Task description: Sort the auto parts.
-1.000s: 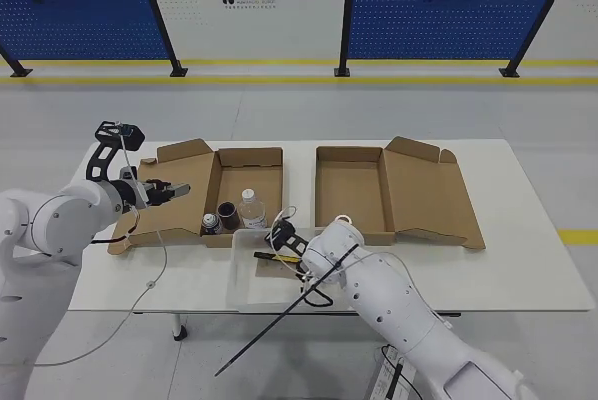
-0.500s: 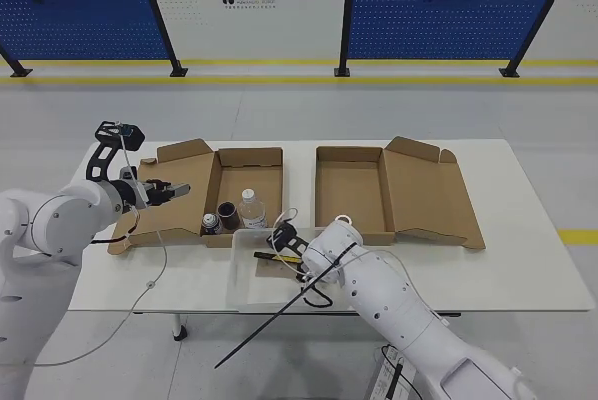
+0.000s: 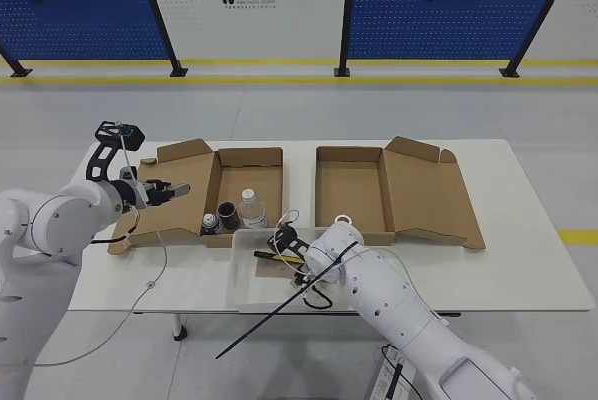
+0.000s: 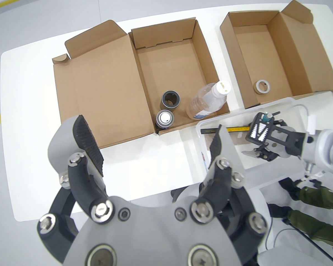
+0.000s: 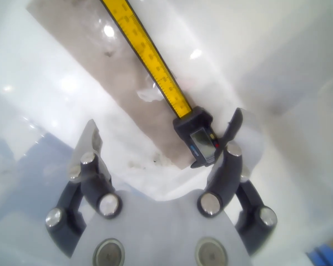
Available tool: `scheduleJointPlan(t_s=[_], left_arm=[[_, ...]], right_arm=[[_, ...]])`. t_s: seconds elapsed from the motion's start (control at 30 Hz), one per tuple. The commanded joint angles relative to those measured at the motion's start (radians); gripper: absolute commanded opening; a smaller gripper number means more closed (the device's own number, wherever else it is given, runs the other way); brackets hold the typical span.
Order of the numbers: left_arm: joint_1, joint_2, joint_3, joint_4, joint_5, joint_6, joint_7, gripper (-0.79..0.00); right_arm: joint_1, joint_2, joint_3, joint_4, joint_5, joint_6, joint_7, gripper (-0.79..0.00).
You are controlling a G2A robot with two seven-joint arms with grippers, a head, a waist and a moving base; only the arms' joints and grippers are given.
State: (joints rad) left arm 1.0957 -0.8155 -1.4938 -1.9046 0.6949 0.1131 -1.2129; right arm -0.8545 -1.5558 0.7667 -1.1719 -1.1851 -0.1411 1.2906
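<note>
- While the left gripper (image 3: pixel 182 188) (image 4: pixel 149 128) is hanging released, fingers spread wide, over the left box's opened flap at centre left of the top view, the right gripper (image 3: pixel 276 243) (image 4: pixel 254 143) (image 5: pixel 166 120) is sitting low inside the bin (image 3: pixel 241 280) (image 4: pixel 302 109) (image 5: pixel 238 28) at lower centre.
- The right gripper's fingers are gaping apart and grasping nothing; one finger (image 5: pixel 233 128) is sitting just beside the caliper's display block, though I cannot tell whether it is touching.
- The caliper (image 3: pixel 277 257) (image 4: pixel 227 130) (image 5: pixel 147 56), yellow and black, is lying flat on the bin floor, its scale running away from the gripper.
- The left box (image 3: pixel 249 170) (image 4: pixel 169 56), left of centre, is holding a bottle (image 3: pixel 249 208) (image 4: pixel 205 103), a black sleeve (image 3: pixel 226 212) (image 4: pixel 170 99) and a can (image 3: pixel 210 222) (image 4: pixel 164 118), all crowding its near edge.
- The right box (image 3: pixel 349 195) (image 4: pixel 266 37), right of centre, is holding a ring (image 3: pixel 343 220) (image 4: pixel 263 86) in its near corner.
- Both boxes and the bin are resting on the table (image 3: pixel 499 270), the bin touching the left box's near edge.
</note>
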Motion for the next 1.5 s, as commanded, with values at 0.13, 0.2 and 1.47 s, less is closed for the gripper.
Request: scheduleJointPlan(t_s=[0.13, 0.2, 1.47], left_arm=[[0.0, 0.0, 0.0, 0.0, 0.0, 0.0, 0.0, 0.0], [0.0, 0.0, 0.0, 0.0, 0.0, 0.0, 0.0, 0.0], [0.0, 0.0, 0.0, 0.0, 0.0, 0.0, 0.0, 0.0]], right_arm=[[0.012, -0.006, -0.005, 0.012, 0.023, -0.012, -0.005, -0.314], [0.016, -0.008, -0.008, 0.014, 0.029, -0.016, 0.0, -0.357], [0.057, -0.026, -0.076, 0.033, -0.032, -0.025, 0.084, -0.434]])
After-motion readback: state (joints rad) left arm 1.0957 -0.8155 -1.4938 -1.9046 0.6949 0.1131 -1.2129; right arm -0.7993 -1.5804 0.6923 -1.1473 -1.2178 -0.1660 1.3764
